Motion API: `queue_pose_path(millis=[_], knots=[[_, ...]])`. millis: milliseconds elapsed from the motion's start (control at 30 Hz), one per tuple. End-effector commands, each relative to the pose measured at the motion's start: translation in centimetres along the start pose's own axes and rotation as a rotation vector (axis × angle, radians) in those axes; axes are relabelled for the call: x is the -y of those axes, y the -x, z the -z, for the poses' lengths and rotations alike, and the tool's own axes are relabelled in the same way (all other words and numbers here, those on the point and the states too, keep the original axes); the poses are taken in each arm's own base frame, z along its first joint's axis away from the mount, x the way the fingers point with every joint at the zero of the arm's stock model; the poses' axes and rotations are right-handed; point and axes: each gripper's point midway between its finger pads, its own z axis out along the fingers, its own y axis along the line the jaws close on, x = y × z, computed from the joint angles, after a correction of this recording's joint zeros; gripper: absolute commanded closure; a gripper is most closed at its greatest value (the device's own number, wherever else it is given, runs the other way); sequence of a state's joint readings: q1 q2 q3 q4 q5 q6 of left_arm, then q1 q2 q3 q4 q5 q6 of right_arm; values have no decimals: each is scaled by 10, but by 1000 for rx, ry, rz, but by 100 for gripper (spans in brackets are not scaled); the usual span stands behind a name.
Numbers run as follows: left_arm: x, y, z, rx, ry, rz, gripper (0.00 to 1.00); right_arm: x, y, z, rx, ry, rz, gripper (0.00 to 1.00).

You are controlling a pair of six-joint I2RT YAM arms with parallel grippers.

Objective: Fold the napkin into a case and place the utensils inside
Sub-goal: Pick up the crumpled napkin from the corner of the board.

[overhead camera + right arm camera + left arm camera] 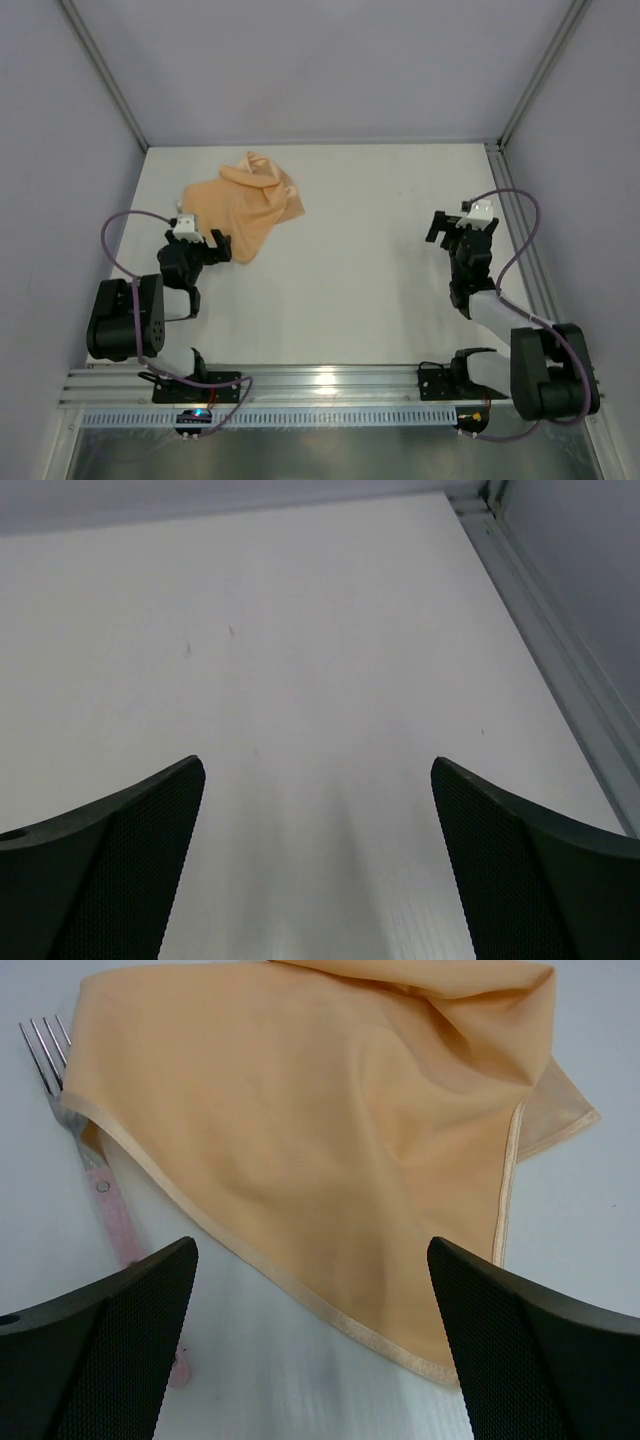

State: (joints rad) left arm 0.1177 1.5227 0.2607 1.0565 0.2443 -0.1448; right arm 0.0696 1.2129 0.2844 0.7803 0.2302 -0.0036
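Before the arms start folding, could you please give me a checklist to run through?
1. Left gripper open: ok.
2. Right gripper open: ok.
3. Napkin lying flat: not ok, bunched.
4. Napkin edge just ahead of left gripper: ok.
5. Fork clear of napkin: not ok, its neck meets the napkin's edge.
6. Anything hidden beneath napkin: cannot tell.

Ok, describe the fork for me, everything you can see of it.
The fork shows best in the left wrist view: slim grey metal tines and a flat pale pink handle with a small rivet. It lies flat on the white table, tines pointing away from the camera. The hem of the napkin covers its neck, and a finger of the left tool hides part of the handle.
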Motion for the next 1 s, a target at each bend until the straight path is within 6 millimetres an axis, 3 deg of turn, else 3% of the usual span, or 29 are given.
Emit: queue_pose_path(millis=[0,100,167,200,233,267,300,333,367,400,433,467,500,533,633,667,700,733,767,800,900,967], knots=[[4,22,-5,66,-23,-43,1,-28,93,4,89,106,-219,5],[6,22,-5,64,-32,-48,1,-60,136,10,133,215,-356,17],[7,22,-6,63,-41,-49,1,-99,146,18,113,292,-350,18],[13,22,-4,63,-70,-52,1,-116,135,16,57,303,-321,18],[17,30,-2,95,-96,-65,1,-154,152,29,68,389,-291,18],[12,27,3,81,-78,-61,1,-172,154,32,52,420,-273,18],[23,48,9,139,-131,-70,1,-194,155,29,6,452,-246,18],[23,39,15,78,-139,-40,1,-222,151,39,-34,516,-226,18],[18,57,15,79,-136,-56,1,-238,140,43,-97,549,-196,19],[24,66,20,44,-166,-105,1,-256,155,45,-90,579,-200,19],[26,90,29,49,-159,-166,1,-274,134,41,-148,593,-171,20],[22,92,35,-66,-137,-178,1,-296,127,50,-172,637,-152,20],[14,98,41,-101,-97,-226,1,-311,131,51,-176,659,-150,20],[0,106,49,-130,-3,-236,1,-329,104,45,-238,665,-118,21],[-25,101,77,-281,162,-235,1,-379,96,57,-312,751,-111,25],[-29,102,86,-298,189,-242,1,-390,58,56,-413,750,-57,29],[-31,93,98,-363,205,-244,1,-414,68,66,-406,804,-52,30],[-39,91,107,-391,254,-268,1,-425,57,71,-434,819,-20,31],[-39,90,113,-407,261,-270,1,-432,21,71,-504,812,77,31],[-45,82,125,-457,303,-278,1,-453,31,83,-478,852,105,31],[-49,79,141,-480,335,-290,1,-477,-2,92,-504,881,280,31],[-48,70,151,-519,335,-288,1,-496,-20,113,-528,983,349,31]])
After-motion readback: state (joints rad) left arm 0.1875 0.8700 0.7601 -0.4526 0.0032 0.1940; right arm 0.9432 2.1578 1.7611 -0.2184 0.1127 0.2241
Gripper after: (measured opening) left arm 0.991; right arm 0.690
